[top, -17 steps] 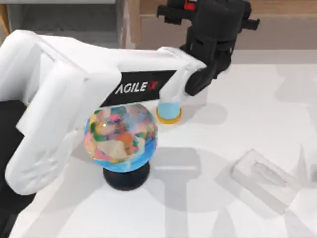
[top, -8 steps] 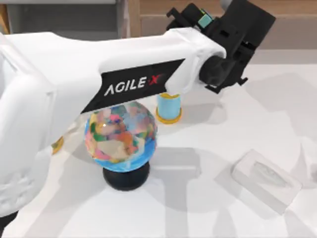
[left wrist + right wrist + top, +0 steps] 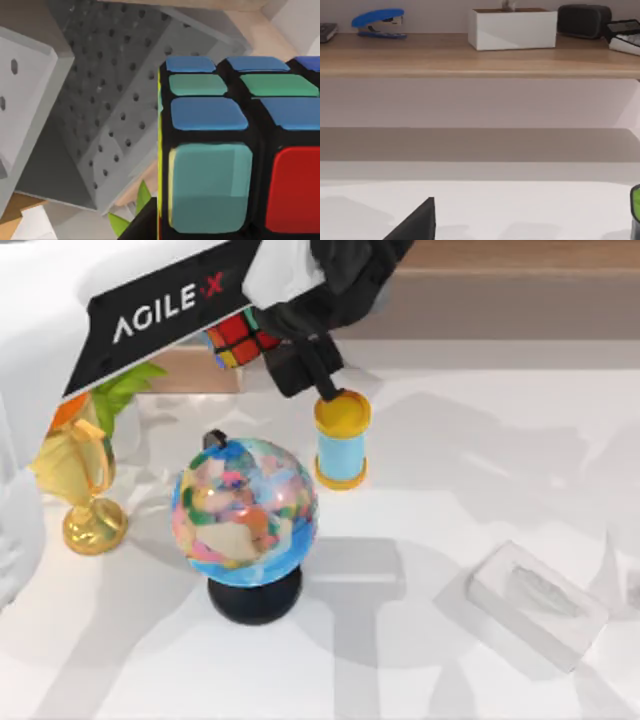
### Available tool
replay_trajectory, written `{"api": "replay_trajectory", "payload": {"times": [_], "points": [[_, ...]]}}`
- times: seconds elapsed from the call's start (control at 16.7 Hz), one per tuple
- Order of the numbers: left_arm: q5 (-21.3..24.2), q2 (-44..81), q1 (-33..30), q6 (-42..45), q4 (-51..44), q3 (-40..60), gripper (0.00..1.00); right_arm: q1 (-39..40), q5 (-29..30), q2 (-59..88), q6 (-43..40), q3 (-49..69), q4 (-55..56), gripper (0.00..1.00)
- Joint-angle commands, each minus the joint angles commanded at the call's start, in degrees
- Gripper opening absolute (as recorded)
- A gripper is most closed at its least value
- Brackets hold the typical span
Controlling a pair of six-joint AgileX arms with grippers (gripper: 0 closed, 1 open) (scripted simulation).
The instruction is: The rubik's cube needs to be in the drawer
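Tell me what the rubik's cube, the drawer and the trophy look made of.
Rubik's cube: smooth plastic, apparently; black grid, flat matte stickers. Drawer: grey walls dotted with small holes, likely perforated metal or plastic; pale wood-look edge. Trophy: shiny gold with bright highlights, suggesting polished metal or gilt plastic.

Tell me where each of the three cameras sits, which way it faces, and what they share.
Top view: above the table, looking down at the globe; my left arm's pincer holds the rubik's cube.
Left wrist view: on the left wrist, facing the cube and the grey drawer.
Right wrist view: facing a wooden shelf; dark fingertips show.
Shared: top and left wrist views see the cube.
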Motion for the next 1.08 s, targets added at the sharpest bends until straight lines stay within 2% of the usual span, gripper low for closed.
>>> {"api": "replay_trajectory", "payload": {"times": [0.24, 0.48, 0.84, 1.08], "points": [[2.4, 1.2, 10.3, 1.0, -15.8, 9.6, 0.0, 0.0, 0.0, 0.0, 0.0, 0.0, 0.0, 1.0], [7.7, 4.9, 22.7, 1.1, -27.5, 21.0, 0.0, 0.0, 0.0, 0.0, 0.0, 0.0, 0.0, 1.0], [20.8, 14.9, 41.5, 0.1, -37.4, 38.6, 0.0, 0.0, 0.0, 0.0, 0.0, 0.0, 0.0, 1.0], [31.3, 23.5, 50.7, -0.8, -40.0, 48.1, 0.0, 0.0, 0.0, 0.0, 0.0, 0.0, 0.0, 1.0]]}}
